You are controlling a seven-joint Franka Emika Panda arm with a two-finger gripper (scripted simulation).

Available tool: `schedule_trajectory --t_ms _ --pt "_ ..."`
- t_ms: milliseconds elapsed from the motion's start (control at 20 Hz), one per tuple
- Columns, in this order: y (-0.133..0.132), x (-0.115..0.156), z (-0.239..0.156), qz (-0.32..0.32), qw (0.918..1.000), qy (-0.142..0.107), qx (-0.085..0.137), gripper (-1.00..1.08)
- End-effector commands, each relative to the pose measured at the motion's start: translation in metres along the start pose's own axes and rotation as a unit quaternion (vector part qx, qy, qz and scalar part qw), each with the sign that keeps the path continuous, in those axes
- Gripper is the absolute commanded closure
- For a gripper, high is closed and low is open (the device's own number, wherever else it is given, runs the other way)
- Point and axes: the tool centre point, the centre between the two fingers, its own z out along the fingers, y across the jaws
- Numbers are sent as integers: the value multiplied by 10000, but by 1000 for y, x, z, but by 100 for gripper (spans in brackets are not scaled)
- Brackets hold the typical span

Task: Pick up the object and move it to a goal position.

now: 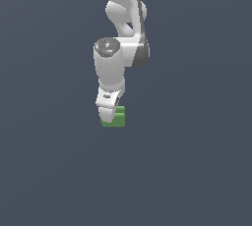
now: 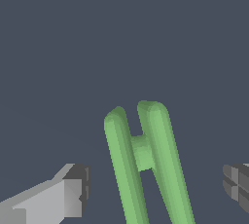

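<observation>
The green object point(image 1: 118, 118) lies on the dark grey floor, partly hidden under my hand in the exterior view. In the wrist view it point(image 2: 146, 155) shows as two long rounded green bars joined by a short bridge. My gripper point(image 1: 110, 114) is straight above it, low over the floor. In the wrist view the gripper point(image 2: 158, 189) is open, with one finger point(image 2: 73, 196) on each side of the object and a clear gap between each finger and the green bars. It holds nothing.
The plain dark grey floor point(image 1: 197, 171) spreads all around the object. The white arm point(image 1: 120, 33) reaches down from the top of the exterior view. No other objects or goal marker show.
</observation>
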Motion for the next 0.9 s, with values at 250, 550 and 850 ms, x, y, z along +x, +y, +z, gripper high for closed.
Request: schedule_trajectory --t_ms 250,550,850 --pt "1 -11 1 -736 9973 -14 -42 -92" --pt "1 -16 1 -1066 9943 -22 -60 -92" --pt "1 -17 1 -1176 9930 -25 -66 -92"
